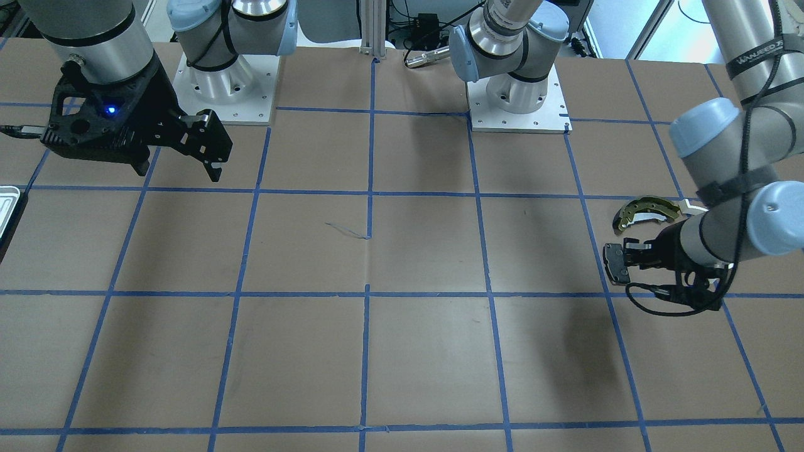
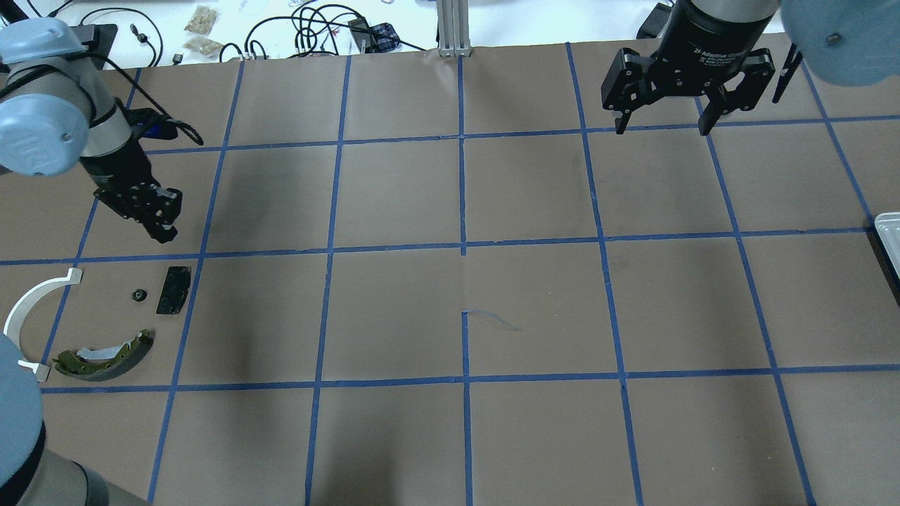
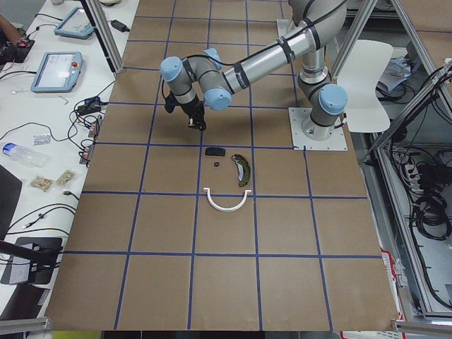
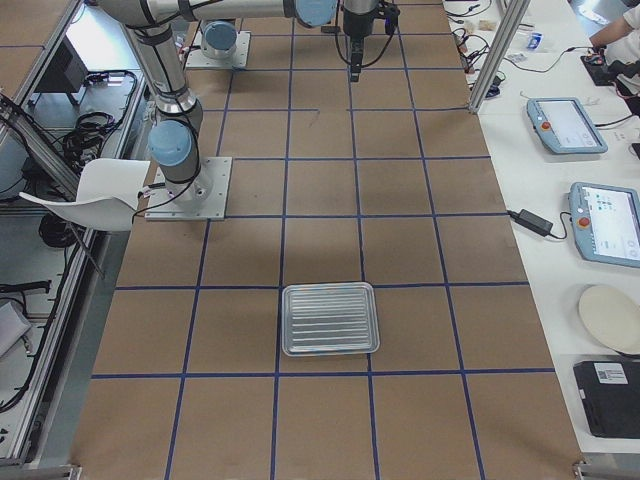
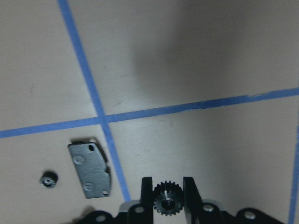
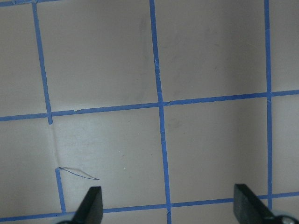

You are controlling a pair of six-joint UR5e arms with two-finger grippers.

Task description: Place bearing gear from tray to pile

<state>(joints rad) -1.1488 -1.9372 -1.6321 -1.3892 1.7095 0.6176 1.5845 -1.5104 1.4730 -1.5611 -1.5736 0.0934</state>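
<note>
Nearest the robot, at about 8 o'clock on the table, the pile [image 3: 226, 206] lay spread out: the shoe [image 2: 119, 358] closest in, the arc [image 2: 21, 303] at its 10 o'clock, and beyond them the pad [image 2: 173, 289] with a small gear [image 2: 139, 295] just beside it at 9 o'clock, apart from it. Out at 3 o'clock the tray [image 4: 330, 318] sat well apart from all this, and no part showed in it (only its ribbed floor). Past the pad, at its 12 o'clock, the left gripper [image 5: 167, 182] hung above the paper with its fingers pinched on a toothed gear [image 5: 167, 199], seen end-on in the left wrist view. Farthest, at 1 o'clock, the right gripper [image 2: 662, 128] hovered with its fingers spread wide and nothing between them. By that layout the task looked nearly done: the gear was out of the tray and across the table, at the pile's far edge. What remained was to bring it down beside the pad and let go, probably a short drop, since a gear set on its rim may roll.
</note>
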